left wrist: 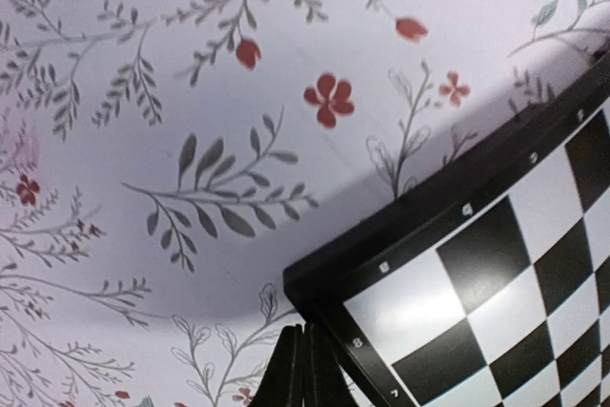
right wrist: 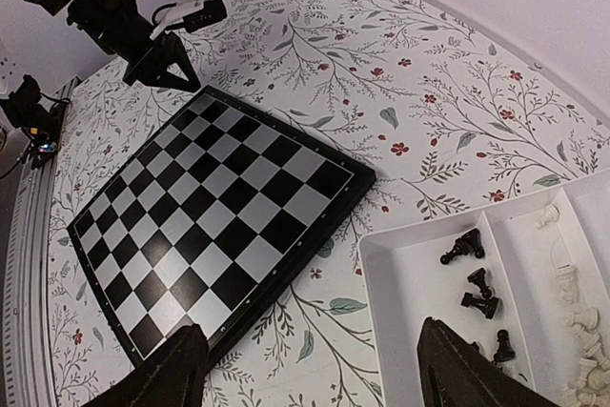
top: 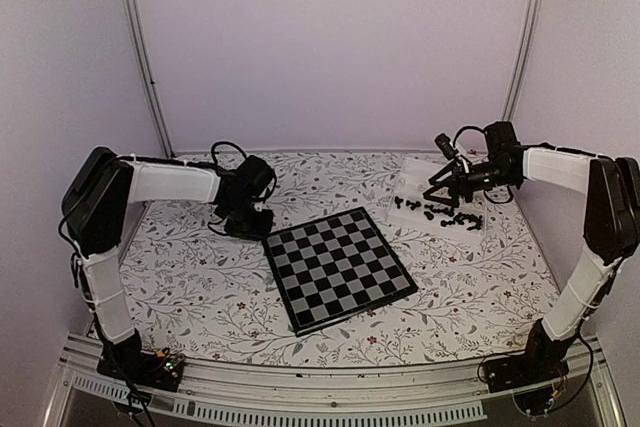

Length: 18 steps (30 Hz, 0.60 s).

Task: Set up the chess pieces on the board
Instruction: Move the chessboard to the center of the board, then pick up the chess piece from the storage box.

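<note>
Right gripper (right wrist: 310,331) hangs wide open over the far-right tray (right wrist: 410,302) of chess pieces (right wrist: 481,304), which look light and tippy, so pinch one mid-stem, while left gripper (left wrist: 303,374) sits shut beside the bare board (right wrist: 219,197).

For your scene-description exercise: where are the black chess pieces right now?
In the top view, the black chess pieces lie in the white tray at the far right, beyond the board, with the open right gripper above them.

I look down on a white cloth (top: 200,277) printed with grey sprigs and small red flowers. Toward its far right sits a white tray (right wrist: 405,278) (a ridge divides it into compartments). A slanted metal post (top: 140,47) rises back left.
</note>
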{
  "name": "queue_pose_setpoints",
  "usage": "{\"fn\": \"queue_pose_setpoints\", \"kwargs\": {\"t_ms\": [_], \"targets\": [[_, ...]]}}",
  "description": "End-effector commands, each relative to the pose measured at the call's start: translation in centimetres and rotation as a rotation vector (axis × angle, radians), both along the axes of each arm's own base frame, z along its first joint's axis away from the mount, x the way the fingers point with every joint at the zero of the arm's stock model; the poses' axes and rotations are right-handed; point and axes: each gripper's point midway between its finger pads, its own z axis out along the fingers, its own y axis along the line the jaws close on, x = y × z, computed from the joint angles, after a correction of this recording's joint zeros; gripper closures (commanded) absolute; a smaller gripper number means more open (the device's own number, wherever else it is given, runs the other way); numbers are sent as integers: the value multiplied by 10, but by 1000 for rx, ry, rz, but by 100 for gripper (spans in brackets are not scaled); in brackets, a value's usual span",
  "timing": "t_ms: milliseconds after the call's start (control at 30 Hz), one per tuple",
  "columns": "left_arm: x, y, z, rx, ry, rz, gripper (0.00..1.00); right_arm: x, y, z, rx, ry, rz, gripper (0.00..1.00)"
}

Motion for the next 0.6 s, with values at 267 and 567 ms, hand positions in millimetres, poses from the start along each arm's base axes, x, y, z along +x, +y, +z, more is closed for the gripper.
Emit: {"fn": "queue_pose_setpoints", "kwargs": {"t_ms": [267, 567], "targets": [[101, -63, 180, -128, -452, -234, 65, 58, -60, -4, -266, -53, -299, 40], [62, -130, 202, -378, -560, -488, 35, 61, -93, -49, -469, 83, -410, 51]]}}
